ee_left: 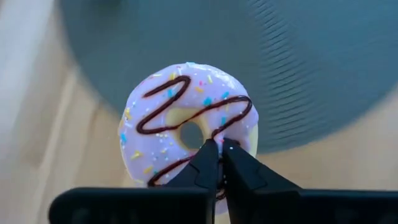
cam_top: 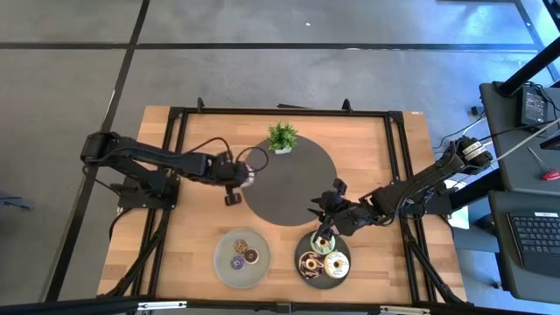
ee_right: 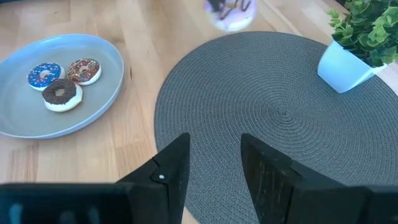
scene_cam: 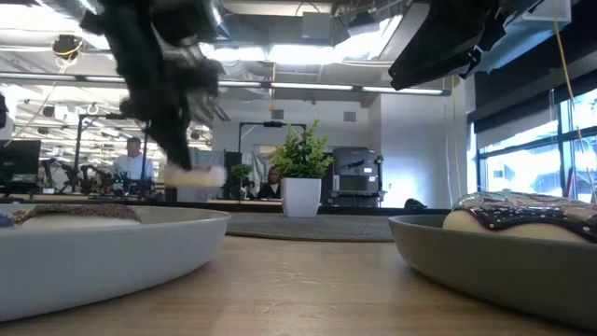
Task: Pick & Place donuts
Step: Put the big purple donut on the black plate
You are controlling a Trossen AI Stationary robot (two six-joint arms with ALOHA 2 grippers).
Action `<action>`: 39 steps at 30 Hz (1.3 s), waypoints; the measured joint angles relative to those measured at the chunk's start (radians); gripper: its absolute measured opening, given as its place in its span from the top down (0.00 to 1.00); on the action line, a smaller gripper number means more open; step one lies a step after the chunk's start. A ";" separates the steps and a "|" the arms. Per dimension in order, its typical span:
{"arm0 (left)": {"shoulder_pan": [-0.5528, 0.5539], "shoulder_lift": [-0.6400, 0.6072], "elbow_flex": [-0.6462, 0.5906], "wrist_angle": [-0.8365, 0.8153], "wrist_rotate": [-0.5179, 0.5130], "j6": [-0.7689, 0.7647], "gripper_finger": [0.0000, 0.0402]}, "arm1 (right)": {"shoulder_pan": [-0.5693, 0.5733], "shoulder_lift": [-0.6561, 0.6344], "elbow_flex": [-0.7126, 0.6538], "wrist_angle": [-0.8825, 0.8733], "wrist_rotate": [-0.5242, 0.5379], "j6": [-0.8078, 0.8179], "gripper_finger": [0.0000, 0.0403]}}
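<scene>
The left gripper [ee_left: 219,149] is pinched nearly closed on the rim of a lilac-iced ring donut with a chocolate drizzle and coloured sprinkles [ee_left: 186,121]. It holds the donut in the air at the left edge of the round dark woven mat [cam_top: 289,188], near the centre of the high view, apparently mid-carry. The right gripper [ee_right: 214,158] hangs with its fingers moderately apart and empty, above the lower right grey plate [cam_top: 344,260]. The lower left grey plate [cam_top: 224,266] holds small donuts.

Lilac drizzled donut [ee_left: 186,124] held aloft; other donuts [ee_right: 59,81] lie on two plates [cam_top: 220,262].
</scene>
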 joint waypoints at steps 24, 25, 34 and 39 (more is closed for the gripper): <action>-0.412 0.459 0.420 0.236 -0.225 0.032 0.99 | -0.066 0.145 0.000 0.320 -0.098 -0.084 0.61; -0.415 0.473 0.435 0.228 -0.226 0.032 0.99 | -0.068 0.146 0.000 0.320 -0.098 -0.084 0.59; -0.422 0.509 0.486 0.232 -0.258 -0.004 0.99 | -0.071 0.187 0.000 0.331 -0.105 -0.114 0.35; -0.421 0.507 0.486 0.232 -0.259 -0.016 0.99 | -0.071 0.189 0.000 0.340 -0.131 -0.137 0.32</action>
